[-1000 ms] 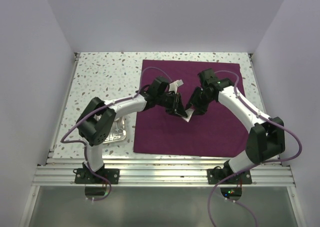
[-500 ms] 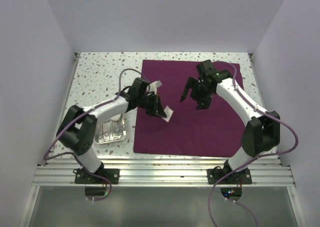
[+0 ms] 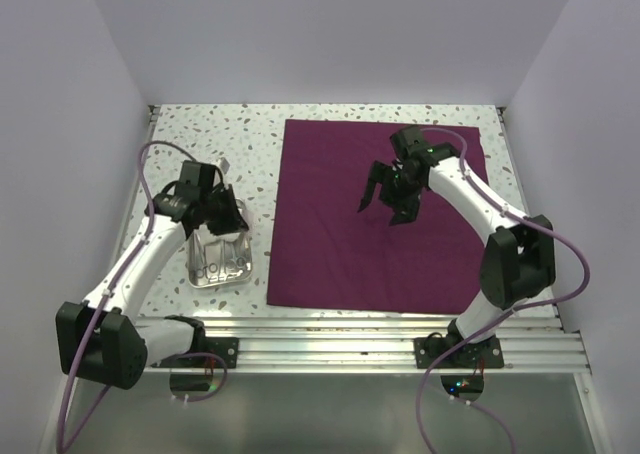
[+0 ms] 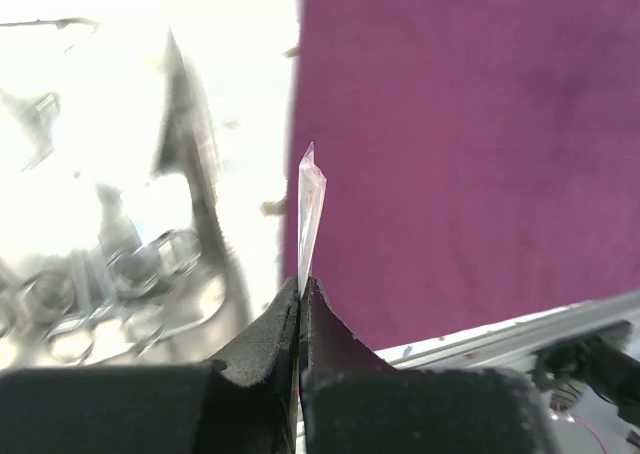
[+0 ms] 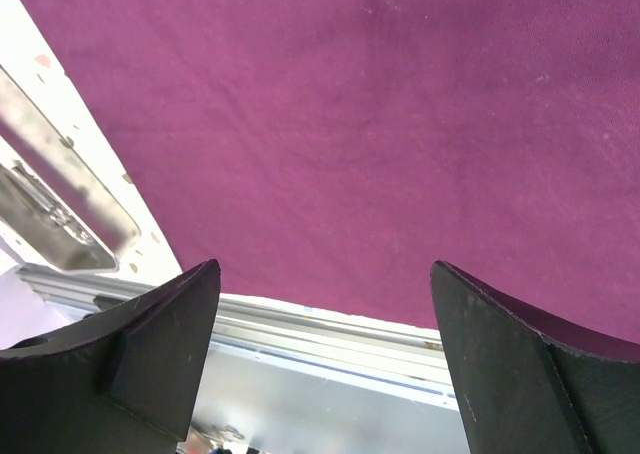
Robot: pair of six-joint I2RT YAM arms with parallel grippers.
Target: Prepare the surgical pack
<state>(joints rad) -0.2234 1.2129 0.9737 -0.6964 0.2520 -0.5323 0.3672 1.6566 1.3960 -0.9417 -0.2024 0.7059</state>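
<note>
The speckled white table (image 3: 200,144) carries the large dark purple cloth (image 3: 380,254), which lies spread flat and square over the table's middle and right, its near edge just short of the metal rail (image 3: 330,339) along the front. Just off the cloth's left edge, near its front left corner, sits the small steel tray (image 3: 247,259), resting on bare tabletop and not touching the cloth. The right gripper (image 3: 385,205) hangs above the far half of the cloth, a little right of the cloth's centre, its claw spread wide with nothing between the fingers; the right wrist view shows mostly plain purple fabric (image 5: 400,124) beneath it. The left gripper (image 3: 227,217) is left of the cloth, over the far end of the tray, and its claw is pinched tight on a thin pale packet (image 4: 311,209), seen edge-on and sticking up from the fingertips. Silver scissor-like instruments (image 4: 130,274) lie inside the tray, their finger rings towards the end nearest the rail; they are too glared to count.
</note>
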